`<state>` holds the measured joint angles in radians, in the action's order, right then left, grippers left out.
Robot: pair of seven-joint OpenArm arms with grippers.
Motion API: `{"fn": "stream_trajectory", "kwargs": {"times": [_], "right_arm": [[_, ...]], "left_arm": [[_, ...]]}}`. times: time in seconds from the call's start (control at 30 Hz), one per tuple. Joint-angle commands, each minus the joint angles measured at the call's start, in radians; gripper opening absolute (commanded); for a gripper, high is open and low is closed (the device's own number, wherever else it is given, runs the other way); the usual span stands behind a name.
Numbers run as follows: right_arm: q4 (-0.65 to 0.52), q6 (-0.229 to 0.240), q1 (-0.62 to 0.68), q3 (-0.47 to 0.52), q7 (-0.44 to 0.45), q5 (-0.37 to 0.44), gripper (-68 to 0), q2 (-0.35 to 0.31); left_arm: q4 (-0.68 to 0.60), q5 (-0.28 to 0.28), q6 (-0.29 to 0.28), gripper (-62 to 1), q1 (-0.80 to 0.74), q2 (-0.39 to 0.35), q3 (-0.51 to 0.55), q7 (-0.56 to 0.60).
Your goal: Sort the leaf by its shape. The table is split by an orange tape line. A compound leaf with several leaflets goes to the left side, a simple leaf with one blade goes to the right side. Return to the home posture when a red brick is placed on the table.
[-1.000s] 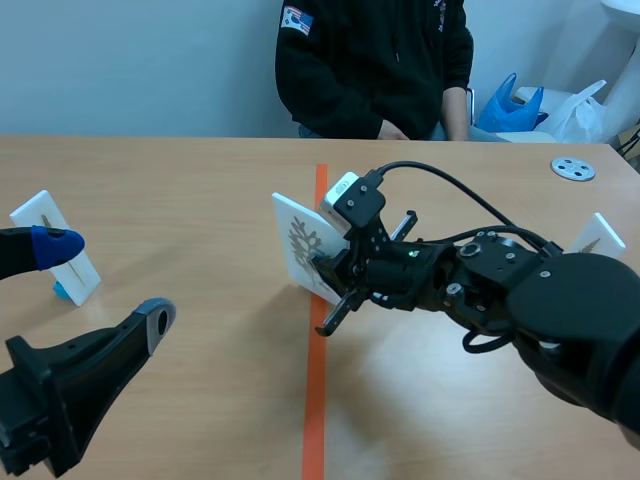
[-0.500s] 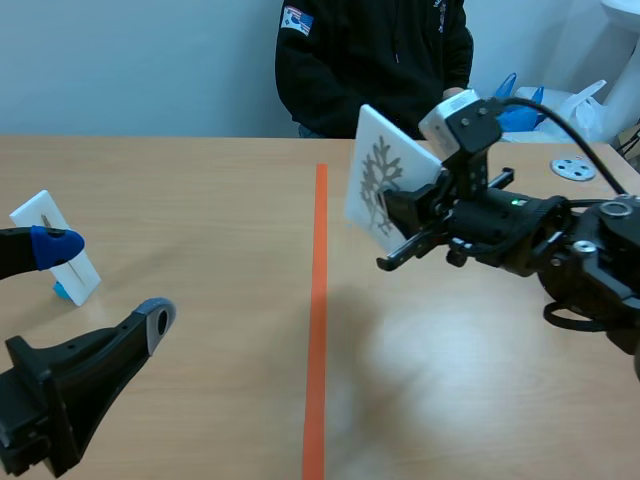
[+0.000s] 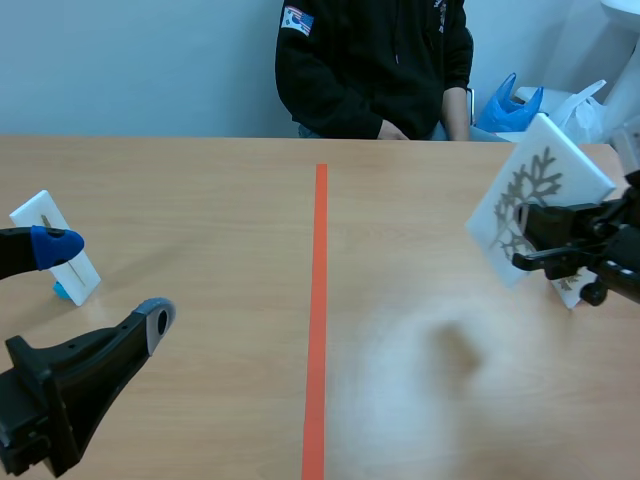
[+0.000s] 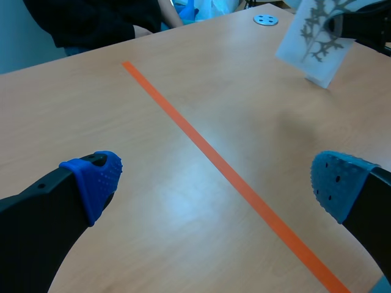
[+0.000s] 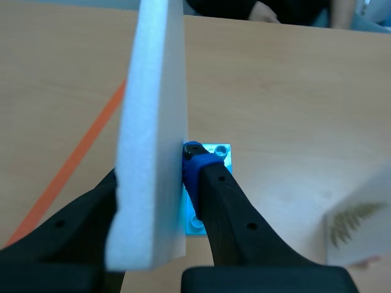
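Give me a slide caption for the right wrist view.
Right claw shut on a card above the table.

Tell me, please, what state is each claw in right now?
Left claw: open, holding nothing.
Right claw: shut on the white leaf card.

Light's bright & even, from overhead. Tabletop point(image 3: 180, 180) has a pale sheen right of the tape point(image 3: 318, 300), w/ a soft, faint shadow below the card point(image 3: 530, 195), itself a bit smeared. In my right pincer point(image 5: 151, 174) the card's edge is way too close, blurred. Left pincer point(image 4: 217, 180) pads point(image 4: 98, 177) sharp; far bkgd soft.
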<state>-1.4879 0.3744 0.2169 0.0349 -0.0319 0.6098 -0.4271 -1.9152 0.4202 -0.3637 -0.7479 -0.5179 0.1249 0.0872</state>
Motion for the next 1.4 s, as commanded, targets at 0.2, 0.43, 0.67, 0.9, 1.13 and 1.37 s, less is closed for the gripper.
{"fn": "stream_trajectory", "kwargs": {"times": [0.2,0.43,0.67,0.9,1.13,1.37], "right_arm": [[0.012,0.008,0.018,0.096,-0.002,0.014,-66.0,-0.013],[0.141,0.007,-0.021,0.096,0.021,0.030,-66.0,-0.013],[0.309,0.008,-0.118,0.095,0.053,0.014,-66.0,-0.010],[0.439,0.008,-0.180,0.095,0.109,-0.043,-66.0,-0.010],[0.464,0.006,-0.184,0.095,0.133,-0.068,-66.0,0.000],[0.464,0.007,-0.183,0.092,0.131,-0.076,-52.6,0.034]], "left_arm": [[-0.010,0.006,0.002,1.4,0.003,0.005,-0.002,0.018],[-0.010,0.006,0.002,1.4,0.003,0.005,-0.002,0.018],[-0.010,0.006,0.002,1.4,0.003,0.005,-0.002,0.018],[-0.010,0.006,0.002,1.4,0.003,0.005,-0.002,0.018],[-0.010,0.006,0.002,1.4,0.003,0.005,-0.002,0.018],[-0.010,0.006,0.002,1.4,0.003,0.005,-0.002,0.018]]}}
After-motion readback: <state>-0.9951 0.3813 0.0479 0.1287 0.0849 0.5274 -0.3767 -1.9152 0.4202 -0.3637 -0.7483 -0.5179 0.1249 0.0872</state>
